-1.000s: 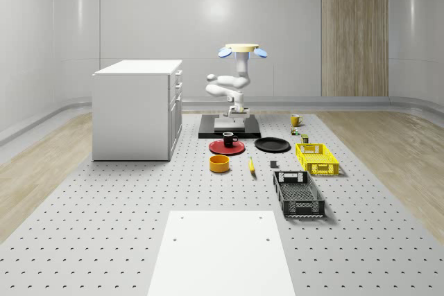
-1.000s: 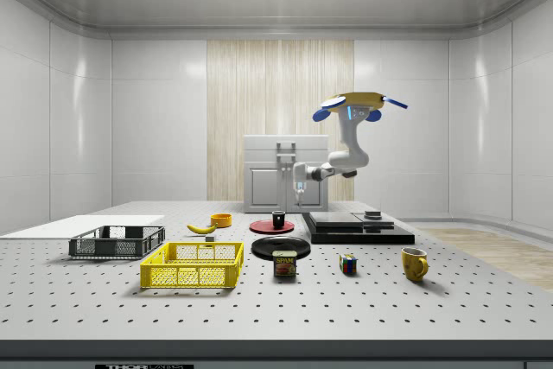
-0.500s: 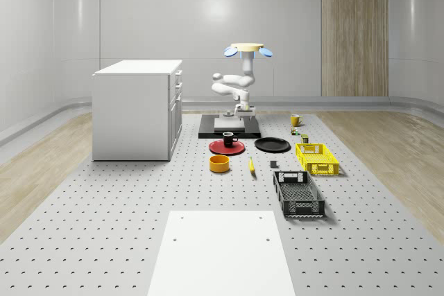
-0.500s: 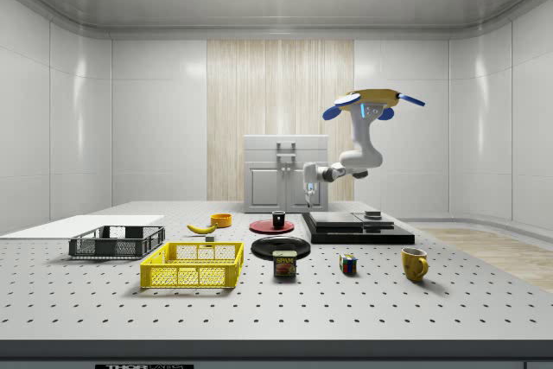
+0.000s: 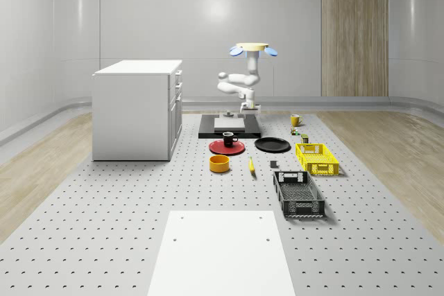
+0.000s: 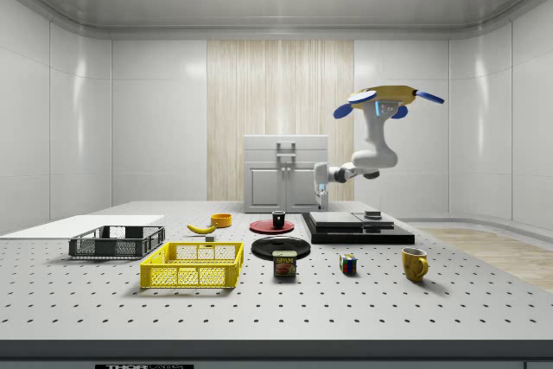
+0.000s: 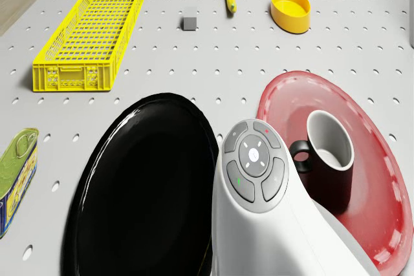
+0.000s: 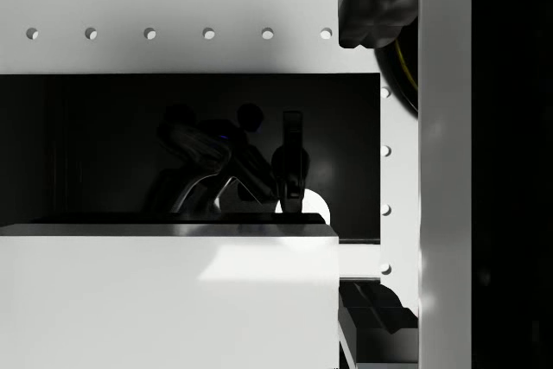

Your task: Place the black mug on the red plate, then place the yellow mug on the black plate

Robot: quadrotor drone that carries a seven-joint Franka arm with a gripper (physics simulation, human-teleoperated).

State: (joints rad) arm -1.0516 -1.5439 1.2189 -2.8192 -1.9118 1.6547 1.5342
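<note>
Black mug (image 7: 328, 159) with a pale inside, on a glossy red plate (image 7: 378, 179). Shiny black plate (image 7: 139, 185), yellow mug (image 6: 414, 263), yellow lattice crate (image 7: 90, 33), black one (image 5: 298, 194). White counter (image 5: 125, 199) dotted with dark holes. White arm (image 5: 239, 84), yellow drone (image 6: 389, 97), blue rotors.

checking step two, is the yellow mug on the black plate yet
No, the yellow mug stands on the table, well apart from the black plate.

Glossy grey walls (image 5: 139, 5), wood panel (image 5: 354, 29), white cabinet (image 5: 135, 109), perforated table (image 5: 104, 227).
</note>
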